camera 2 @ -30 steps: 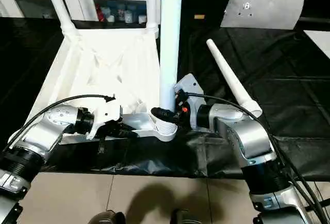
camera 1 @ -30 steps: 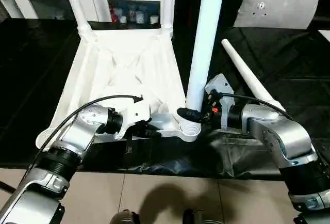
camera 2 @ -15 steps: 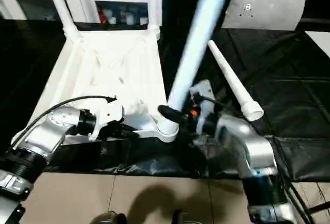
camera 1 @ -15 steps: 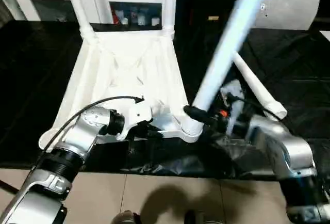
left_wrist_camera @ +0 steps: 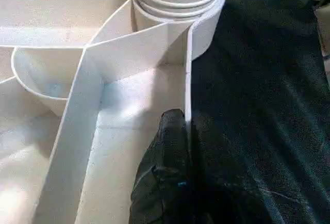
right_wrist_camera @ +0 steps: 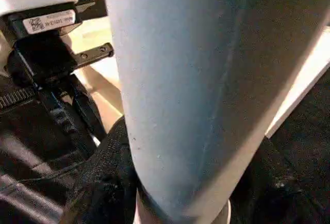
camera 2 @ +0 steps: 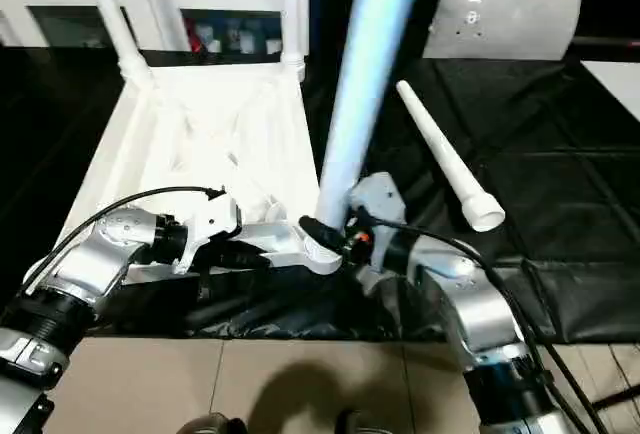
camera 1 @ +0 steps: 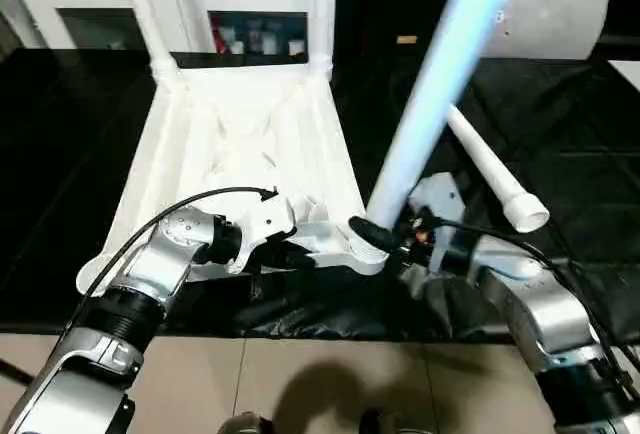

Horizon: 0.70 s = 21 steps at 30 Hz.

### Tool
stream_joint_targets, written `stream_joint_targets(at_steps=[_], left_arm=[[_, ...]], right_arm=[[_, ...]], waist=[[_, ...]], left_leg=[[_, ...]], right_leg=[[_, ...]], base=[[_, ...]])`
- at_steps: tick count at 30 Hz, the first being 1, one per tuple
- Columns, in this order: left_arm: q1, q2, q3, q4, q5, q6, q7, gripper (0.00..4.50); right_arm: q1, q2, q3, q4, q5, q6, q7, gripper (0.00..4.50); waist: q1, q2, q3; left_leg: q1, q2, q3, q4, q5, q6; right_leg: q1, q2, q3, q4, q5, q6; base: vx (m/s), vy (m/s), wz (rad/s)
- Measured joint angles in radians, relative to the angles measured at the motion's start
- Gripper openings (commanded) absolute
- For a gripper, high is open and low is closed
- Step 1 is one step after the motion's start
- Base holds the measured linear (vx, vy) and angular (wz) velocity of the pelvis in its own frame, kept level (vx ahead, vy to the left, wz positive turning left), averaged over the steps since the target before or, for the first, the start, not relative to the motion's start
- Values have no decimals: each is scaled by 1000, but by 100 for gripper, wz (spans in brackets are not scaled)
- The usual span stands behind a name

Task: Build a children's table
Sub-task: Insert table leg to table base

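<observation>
At frame centre the upturned table top (camera 1: pixel 240 144) lies on the black surface (camera 1: pixel 60 154), two legs (camera 1: pixel 150 24) already standing in its far sockets. The right gripper (camera 1: pixel 385 239), clamped on a third leg (camera 1: pixel 430 94), holds it tilted at the near socket (camera 1: pixel 365 252); the left gripper (camera 1: pixel 290 254) pinches the rim. A fourth leg (camera 1: pixel 490 169) lies right, unfitted.

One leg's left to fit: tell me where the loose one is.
The loose leg lies on the black sheet, right of the tabletop, behind the right hand.

I see a black sheet (camera 1: pixel 560 144) covering the work table; the upturned white table top (camera 1: pixel 240 144) and one loose leg (camera 1: pixel 490 169) lie on it.
</observation>
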Motion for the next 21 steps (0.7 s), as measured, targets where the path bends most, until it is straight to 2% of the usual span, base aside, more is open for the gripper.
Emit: stream_joint_targets(at_steps=[4, 6, 9, 17, 18, 21], left_arm=[[0, 10, -1, -7, 0, -3, -8, 0], [-4, 11, -2, -3, 0, -12, -22, 0], [-21, 14, -6, 11, 0, -19, -43, 0], [-137, -6, -26, 172, 18, -95, -79, 0], [-149, -6, -28, 183, 23, -105, -79, 0], [-175, -8, -28, 224, 27, -136, -83, 0]], right_arm=[[-26, -11, 13, 22, -9, -8, 39, 189], [-32, -22, 17, 25, -8, -7, 64, 189], [-33, -29, 16, 24, 3, -7, 81, 189], [-20, -34, -5, -25, 13, 25, 81, 189], [-20, -32, -7, -36, 13, 30, 81, 189], [-19, -29, -11, -47, 15, 36, 78, 189]], waist=[[-18, -1, 5], [-19, -1, 7], [-17, -2, 10], [-11, 17, 33], [-11, 22, 39], [-14, 27, 47]], left_leg=[[0, -2, 0, 0, -1, 2], [-1, -4, 0, 0, -2, 4], [-2, -4, -1, -1, -3, 5], [0, -5, -3, -7, -3, 5], [0, -5, -6, -8, -3, 5], [0, -5, -9, -17, -3, 5]], right_leg=[[3, -10, -13, -6, 0, 0], [3, -17, -20, -6, 0, 0], [3, -17, -21, -6, -2, 3], [2, -18, -23, -8, -5, 7], [3, -18, -27, -12, -5, 7], [12, -19, -36, -22, -9, 7]], base=[[0, 0, 0], [0, 0, 0], [0, 0, 0], [0, 0, 0], [0, 0, 0], [0, 0, 0]])
